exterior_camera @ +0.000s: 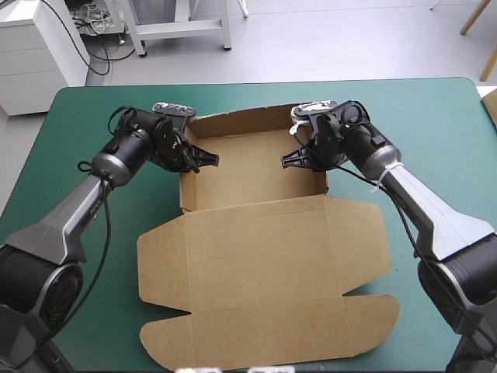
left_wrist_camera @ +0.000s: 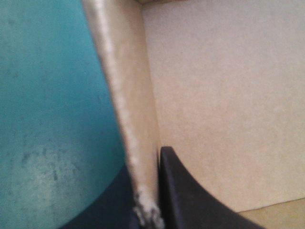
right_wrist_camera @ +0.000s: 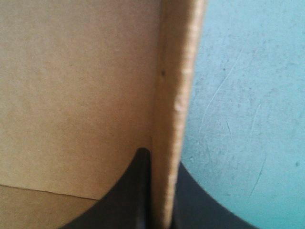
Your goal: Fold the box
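Progress is looking roughly halfway: the brown box (exterior_camera: 264, 256) is lying near the middle of the teal-green surface (exterior_camera: 85, 116), and its far portion is already standing as an open tray (exterior_camera: 252, 167), with the far wall (exterior_camera: 248, 123) and both side walls raised. The left tool (exterior_camera: 204, 158) is reaching over the tray's left wall (exterior_camera: 185, 190) and clenching it; the left wrist view is showing the board edge running between its black fingers (left_wrist_camera: 190, 195), one inside the tray and one over the teal-green surface outside it. The right tool (exterior_camera: 293, 158) is doing the same at the tray's right wall (exterior_camera: 324, 183), its fingers (right_wrist_camera: 126, 191) all but meeting with the board sandwiched between them. On the near side of the tray, the lid (exterior_camera: 264, 264) is lying flat and untouched, its flaps spreading out on the surface. Judging from this, the box is being moved, held by its side walls, and the pictures are not settling whether they would hold without the tools. What is remaining appears to be folding the lid shut.
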Motion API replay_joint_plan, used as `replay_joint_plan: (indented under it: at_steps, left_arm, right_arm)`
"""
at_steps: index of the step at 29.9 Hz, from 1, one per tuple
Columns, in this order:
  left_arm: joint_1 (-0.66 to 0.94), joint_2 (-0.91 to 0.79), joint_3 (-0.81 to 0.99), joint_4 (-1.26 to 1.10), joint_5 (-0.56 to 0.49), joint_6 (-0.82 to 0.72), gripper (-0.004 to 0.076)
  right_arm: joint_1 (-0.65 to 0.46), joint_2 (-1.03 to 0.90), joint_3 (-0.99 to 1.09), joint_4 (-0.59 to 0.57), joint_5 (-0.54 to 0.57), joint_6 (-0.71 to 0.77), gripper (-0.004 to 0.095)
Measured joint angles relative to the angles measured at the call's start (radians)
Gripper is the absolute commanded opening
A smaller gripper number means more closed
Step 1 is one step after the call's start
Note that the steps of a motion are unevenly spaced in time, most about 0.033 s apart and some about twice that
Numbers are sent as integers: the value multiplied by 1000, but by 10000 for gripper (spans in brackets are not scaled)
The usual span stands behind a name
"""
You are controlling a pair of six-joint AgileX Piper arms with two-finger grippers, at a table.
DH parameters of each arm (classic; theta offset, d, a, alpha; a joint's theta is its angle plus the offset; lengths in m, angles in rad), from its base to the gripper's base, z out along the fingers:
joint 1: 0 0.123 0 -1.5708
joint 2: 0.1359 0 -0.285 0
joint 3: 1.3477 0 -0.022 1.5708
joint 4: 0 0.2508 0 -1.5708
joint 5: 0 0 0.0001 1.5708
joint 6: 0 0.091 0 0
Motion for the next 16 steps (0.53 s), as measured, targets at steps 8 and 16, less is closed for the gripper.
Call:
replay_joint_plan:
  at_steps: [8,16]
  left_arm:
    - [-3,103,-18,-4,-71,-1,-8]
    - [-1,178,-32,5,-131,-10,-7]
  right_arm:
    - [-102,104,0,115,-30,-96,-20]
    - [-121,166,-20,141,-39,-141,-20]
